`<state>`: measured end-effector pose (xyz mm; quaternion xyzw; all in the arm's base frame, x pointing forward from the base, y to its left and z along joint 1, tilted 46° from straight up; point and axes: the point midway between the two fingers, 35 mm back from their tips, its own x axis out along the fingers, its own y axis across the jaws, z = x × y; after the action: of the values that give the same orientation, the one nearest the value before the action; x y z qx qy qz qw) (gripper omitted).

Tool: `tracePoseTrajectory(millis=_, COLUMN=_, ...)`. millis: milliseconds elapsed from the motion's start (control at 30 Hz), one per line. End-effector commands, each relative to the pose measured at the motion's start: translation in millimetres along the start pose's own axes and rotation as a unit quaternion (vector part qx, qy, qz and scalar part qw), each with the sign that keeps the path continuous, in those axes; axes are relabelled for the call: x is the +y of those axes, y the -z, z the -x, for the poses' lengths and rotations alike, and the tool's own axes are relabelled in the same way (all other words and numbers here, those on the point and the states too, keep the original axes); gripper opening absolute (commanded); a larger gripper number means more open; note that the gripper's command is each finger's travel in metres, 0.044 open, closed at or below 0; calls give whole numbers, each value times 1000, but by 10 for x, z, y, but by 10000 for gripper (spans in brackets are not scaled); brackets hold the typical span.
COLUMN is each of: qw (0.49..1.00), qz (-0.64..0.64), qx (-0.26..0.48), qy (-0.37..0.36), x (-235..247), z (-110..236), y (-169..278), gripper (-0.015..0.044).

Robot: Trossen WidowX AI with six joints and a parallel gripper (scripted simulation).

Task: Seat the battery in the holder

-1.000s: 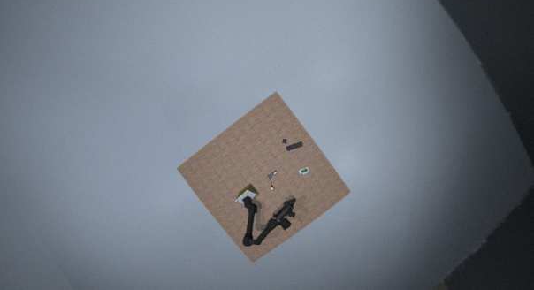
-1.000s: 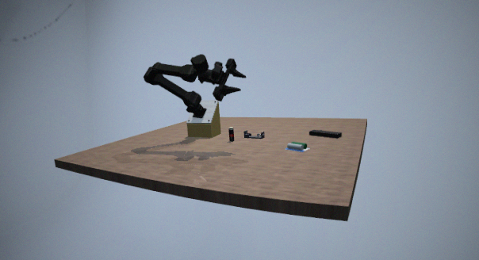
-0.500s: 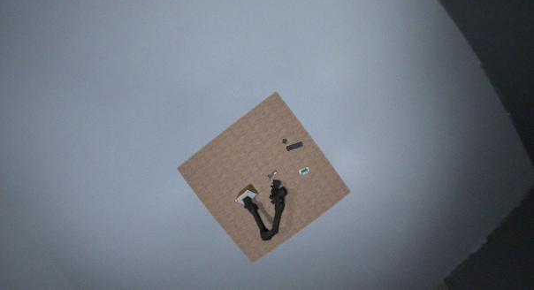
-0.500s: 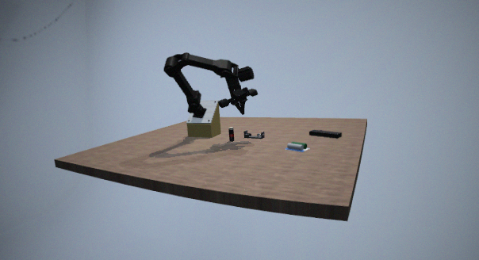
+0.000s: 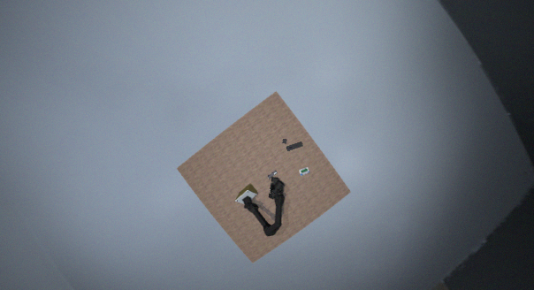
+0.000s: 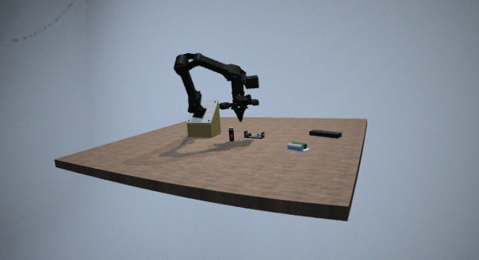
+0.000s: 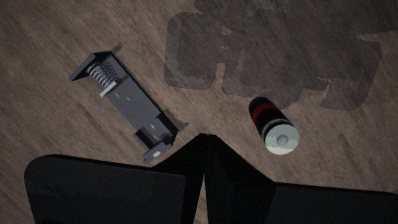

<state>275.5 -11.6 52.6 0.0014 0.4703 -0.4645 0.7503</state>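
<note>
Gripper (image 7: pixel 204 142) shut — fingertips touching, bases cropped

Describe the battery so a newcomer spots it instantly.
Start at the tan pedestal under the arm's base on the wooden table. Just right of it, in the exterior view, the battery stands upright beside the open holder. It's the only small black cylinder with a red band; the wrist view shows its silver end cap.

Wooden table (image 6: pixel 222 173) with battery (image 6: pixel 231 134), holder (image 6: pixel 254 135)

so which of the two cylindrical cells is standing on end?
The black cell with the red band, upright beside the dark holder. The green-and-white one lies on its side on a blue pad, farther from the shut gripper.
</note>
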Motion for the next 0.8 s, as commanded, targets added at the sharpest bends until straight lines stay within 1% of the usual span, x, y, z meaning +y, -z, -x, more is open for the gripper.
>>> tracePoseTrajectory(millis=0, qw=1000, qz=8, qx=2, qy=10, x=-53, z=-301, y=40, gripper=0)
tracePoseTrajectory(millis=67, qw=1000, qz=8, qx=1, qy=11, x=-76, z=-440, y=44, gripper=0)
tracePoseTrajectory(millis=133, qw=1000, qz=8, qx=0, qy=12, x=-86, z=-488, y=45, gripper=0)
tracePoseTrajectory(millis=767, qw=1000, qz=8, qx=1, qy=12, x=-356, z=-476, y=14, gripper=0)
